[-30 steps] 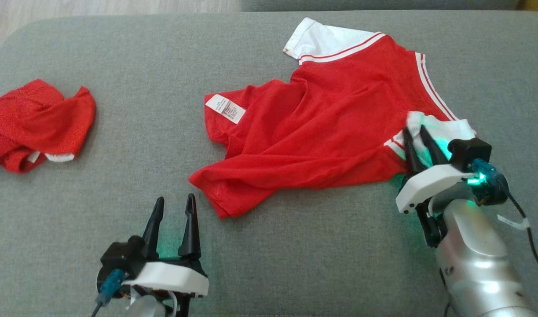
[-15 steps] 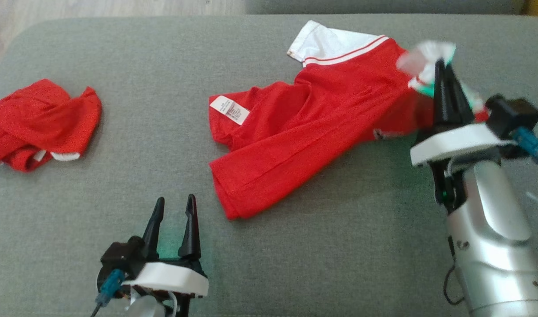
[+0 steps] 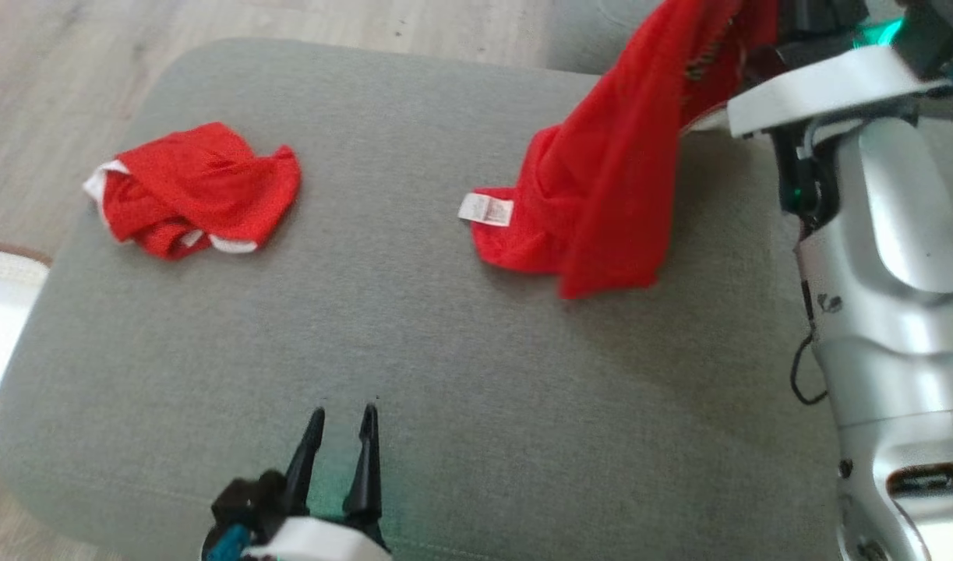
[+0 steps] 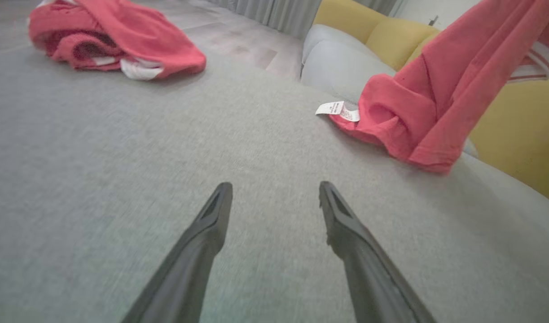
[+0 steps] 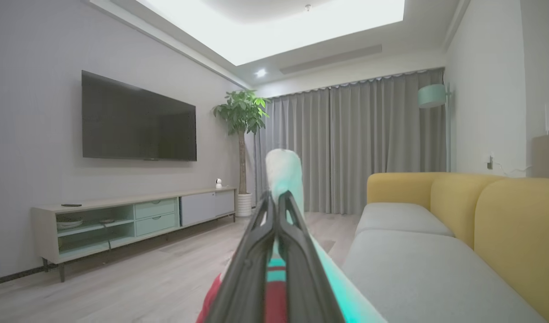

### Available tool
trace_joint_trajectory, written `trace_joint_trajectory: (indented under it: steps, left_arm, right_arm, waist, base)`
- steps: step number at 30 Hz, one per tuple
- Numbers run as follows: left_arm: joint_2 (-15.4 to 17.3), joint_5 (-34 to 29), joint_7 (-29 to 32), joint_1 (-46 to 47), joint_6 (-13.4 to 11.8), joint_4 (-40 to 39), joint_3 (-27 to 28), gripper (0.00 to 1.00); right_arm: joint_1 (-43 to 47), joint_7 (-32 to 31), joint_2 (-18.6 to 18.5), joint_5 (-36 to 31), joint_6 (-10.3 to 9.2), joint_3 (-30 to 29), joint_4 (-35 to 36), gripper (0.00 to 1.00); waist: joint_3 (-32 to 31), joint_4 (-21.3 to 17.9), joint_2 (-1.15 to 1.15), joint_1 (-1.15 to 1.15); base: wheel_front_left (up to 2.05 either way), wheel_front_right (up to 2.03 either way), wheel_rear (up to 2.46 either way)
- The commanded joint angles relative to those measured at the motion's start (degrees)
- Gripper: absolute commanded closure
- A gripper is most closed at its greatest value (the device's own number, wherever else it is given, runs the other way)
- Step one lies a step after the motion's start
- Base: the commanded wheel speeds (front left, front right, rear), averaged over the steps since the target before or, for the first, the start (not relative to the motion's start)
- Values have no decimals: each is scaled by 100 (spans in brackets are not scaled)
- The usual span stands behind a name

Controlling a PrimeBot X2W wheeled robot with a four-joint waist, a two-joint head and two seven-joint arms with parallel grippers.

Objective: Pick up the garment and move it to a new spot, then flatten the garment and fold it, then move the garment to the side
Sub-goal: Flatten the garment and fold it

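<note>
R gripper jaws pinch white sleeve of red jersey, held high to carry it; hem drags on grey ottoman. L gripper jaws spread, idle.

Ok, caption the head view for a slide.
Red shirt hangs from the shut right jaws, hem on the grey cushion; left jaws open and empty.

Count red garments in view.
2. One crumpled garment lies at the grey cushion's far-left side. The lifted garment hangs from the right gripper, fingers shut on it, lower end on the cushion, white label showing. No others visible.
</note>
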State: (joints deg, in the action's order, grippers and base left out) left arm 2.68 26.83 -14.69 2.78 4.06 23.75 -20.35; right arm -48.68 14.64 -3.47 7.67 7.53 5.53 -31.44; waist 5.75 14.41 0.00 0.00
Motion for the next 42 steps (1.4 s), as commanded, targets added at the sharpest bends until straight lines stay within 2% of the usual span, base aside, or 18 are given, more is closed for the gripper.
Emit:
trace_joint_trajectory:
  steps: [1,4,9,14,19,25,30,35,42]
  left_arm:
    - [20,37,-30,69,-5,-140,151,0]
    - [20,36,-31,-19,-23,-154,241,0]
    - [20,-37,-31,-40,22,-141,343,0]
    - [20,-177,-31,81,68,-157,473,0]
    - [20,-205,-31,180,100,-157,550,0]
    - [20,-247,-31,126,116,-128,592,0]
    - [20,-231,-31,78,116,-101,582,0]
    - [20,-166,-31,-13,91,-89,551,0]
    - [20,-94,-31,-105,59,-100,470,0]
  right_arm:
    - [-57,36,59,-65,-4,-18,90,100]
    - [197,36,59,-342,-4,-319,24,100]
    - [873,36,11,-732,-4,-1219,327,100]
    - [1467,36,-156,-828,-4,-1896,698,100]
    - [2165,36,-148,-676,-4,-2230,967,100]
    - [1893,36,-167,-514,-4,-2104,1607,100]
    - [1014,36,-530,-501,-4,-1821,1862,100]
    - [75,36,-1004,-646,-4,-1361,1579,100]
    - [-483,36,-1223,-779,-4,-752,898,100]
  waist:
    - [-96,126,0,0]
    - [-56,10,0,0]
    - [39,-436,0,0]
    - [61,-967,0,0]
    - [-4,-1370,0,0]
    - [-91,-1517,0,0]
    - [-205,-1455,0,0]
    - [-318,-1288,0,0]
    - [-362,-993,0,0]
  base:
    - [0,0,0]
    - [0,0,0]
    - [0,0,0]
    - [0,0,0]
    - [0,0,0]
    - [0,0,0]
    - [0,0,0]
    - [0,0,0]
    - [0,0,0]
